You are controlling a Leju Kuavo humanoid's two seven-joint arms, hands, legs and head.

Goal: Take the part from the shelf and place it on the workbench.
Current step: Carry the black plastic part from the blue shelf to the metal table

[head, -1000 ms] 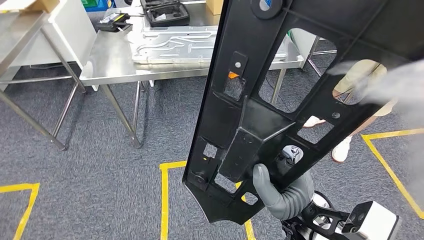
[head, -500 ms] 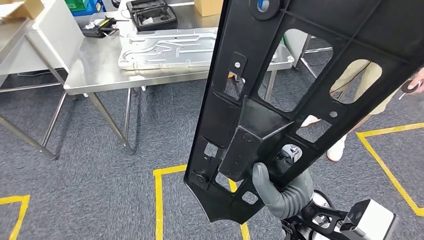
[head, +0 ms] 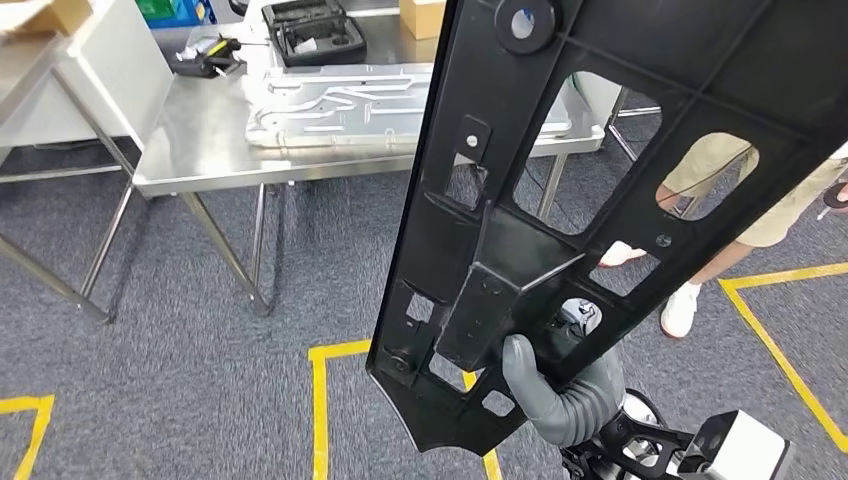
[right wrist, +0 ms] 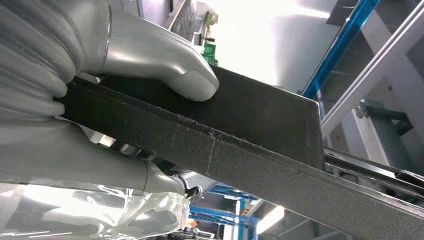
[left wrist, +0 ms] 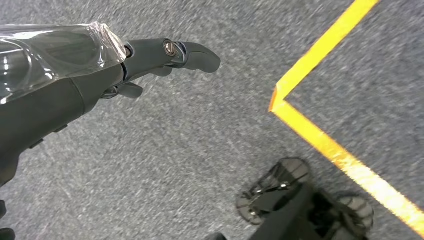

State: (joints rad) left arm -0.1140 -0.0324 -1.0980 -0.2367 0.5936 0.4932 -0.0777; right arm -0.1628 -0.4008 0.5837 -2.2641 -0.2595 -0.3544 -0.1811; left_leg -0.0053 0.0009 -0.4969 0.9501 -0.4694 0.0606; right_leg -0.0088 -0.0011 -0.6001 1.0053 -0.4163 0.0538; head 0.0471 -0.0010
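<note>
Above carpet, right robot hand [head: 560, 395] gripping part [head: 600, 180]

A steel workbench [head: 200, 150] is seen on grey carpet [head: 180, 360] marked with yellow tape [head: 318, 410]. On it are laid a metal panel [head: 340, 100], a black case [head: 305, 28], and a cardboard box [head: 420, 15].

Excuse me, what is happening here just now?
The robot's right hand grips a large black plastic part near its lower end and holds it up in front of the head camera. The left hand holds nothing and hangs over the grey carpet. Ahead stands a steel workbench with a flat metal plate on it. A person stands to the right.
</note>
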